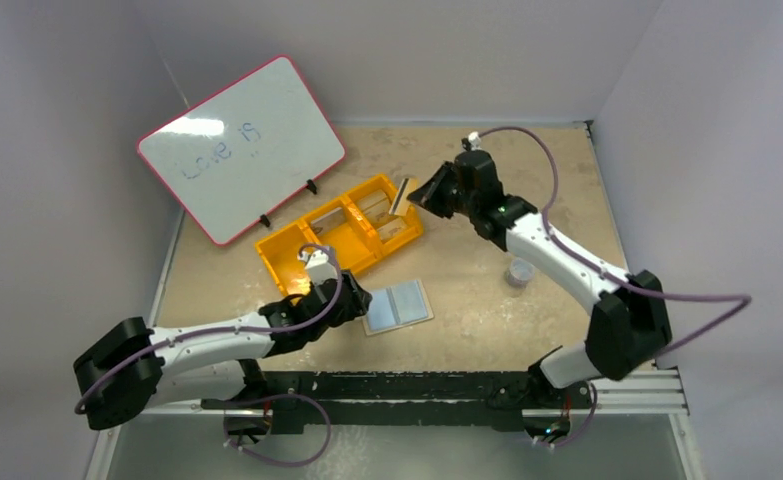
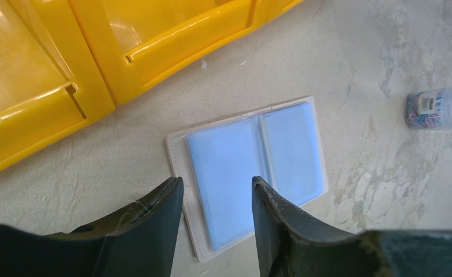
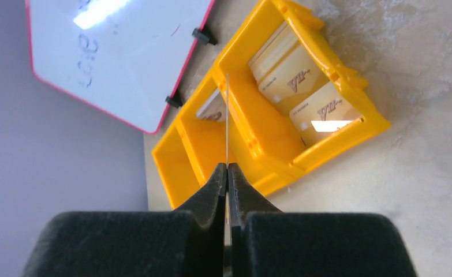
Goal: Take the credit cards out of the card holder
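Note:
The card holder [image 1: 399, 306] lies open and flat on the table, its two light-blue panels [image 2: 249, 164] facing up. My left gripper [image 2: 216, 183] hovers at the holder's near left edge, jaws apart with nothing between them; in the top view it [image 1: 352, 300] is just left of the holder. My right gripper [image 3: 228, 167] is shut on a thin credit card [image 3: 227, 115], seen edge-on, held above the yellow bin [image 3: 258, 127]. In the top view that card [image 1: 402, 195] hangs upright over the bin's right end. Tan cards [image 3: 295, 86] lie in the bin's end compartment.
The yellow three-compartment bin [image 1: 337, 235] sits behind the holder. A pink-rimmed whiteboard [image 1: 237, 145] leans at the back left. A small round jar of coloured clips [image 1: 519, 272] stands right of the holder, also seen lying at the right as the jar [image 2: 437, 108].

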